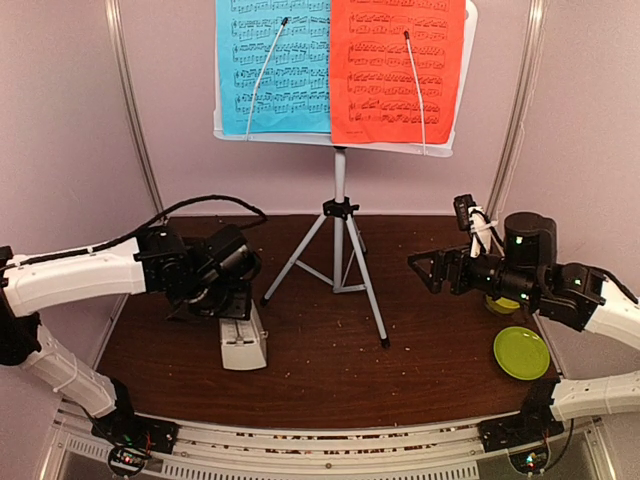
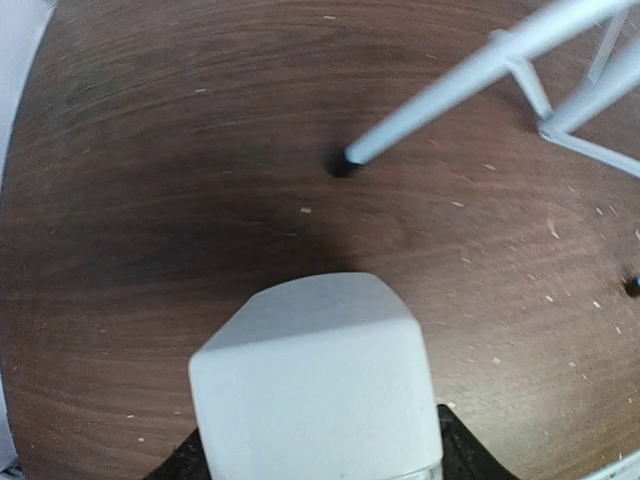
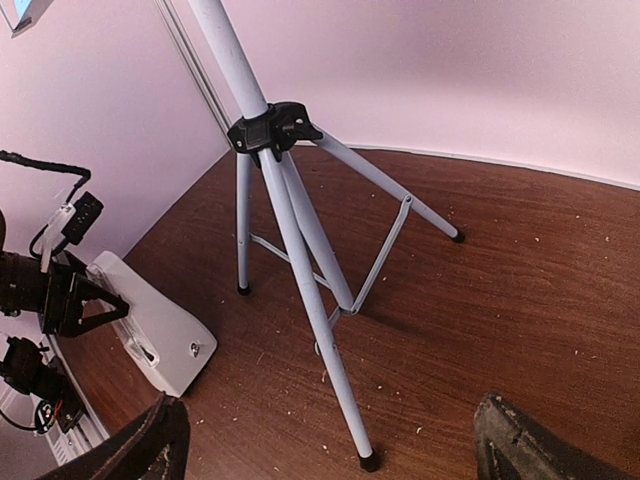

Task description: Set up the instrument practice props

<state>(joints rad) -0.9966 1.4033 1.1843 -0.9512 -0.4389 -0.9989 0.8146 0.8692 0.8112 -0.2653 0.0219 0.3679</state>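
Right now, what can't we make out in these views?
1. Left wrist view: left fingers cut by the bottom edge; whether they touch the metronome is unclear.
2. Top view: that contact is hidden under the left arm.
3. Top view: one green dish mostly hidden under the right arm.
4. Top view: blue sheet and red sheet cut by the top edge; notes too small to read.

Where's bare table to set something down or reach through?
Free: front-centre strip between metronome and green dish, nearer than the tripod's front leg; back patch between tripod and right gripper. Crowded: left, where left gripper clamps the metronome; right edge by the dish; between tripod legs.
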